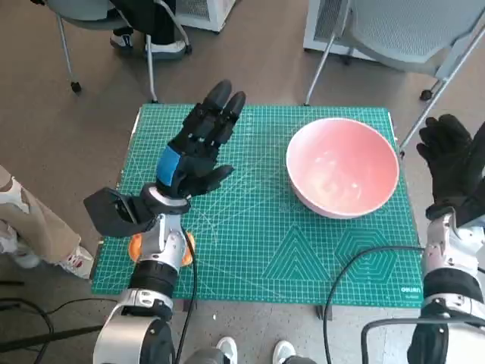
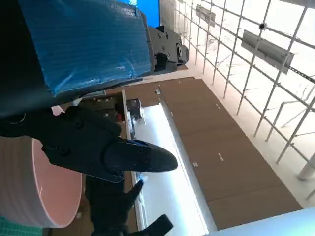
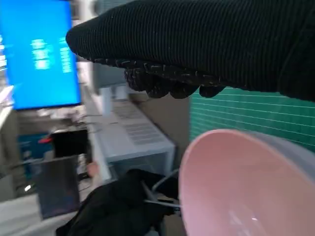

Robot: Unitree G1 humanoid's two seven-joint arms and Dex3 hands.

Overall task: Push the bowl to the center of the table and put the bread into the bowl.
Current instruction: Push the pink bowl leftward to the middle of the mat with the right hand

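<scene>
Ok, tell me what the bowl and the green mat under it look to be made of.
The bowl looks like smooth plastic or melamine, pink inside and paler outside, with soft glossy highlights; glazed ceramic can't be ruled out. The mat looks like a matte vinyl or rubber cutting mat: flat green, printed with a pale grid and angle lines, a brand mark at one corner.

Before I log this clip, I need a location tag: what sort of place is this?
Probably an office or lab: wheeled chairs around a green cutting mat, and a lit blue screen above a cluttered desk.

1 pink bowl [image 1: 342, 167], 1 green mat [image 1: 250, 235], 2 hands, 2 chairs, poss. 1 bread [image 1: 135, 244], mostly hidden.
</scene>
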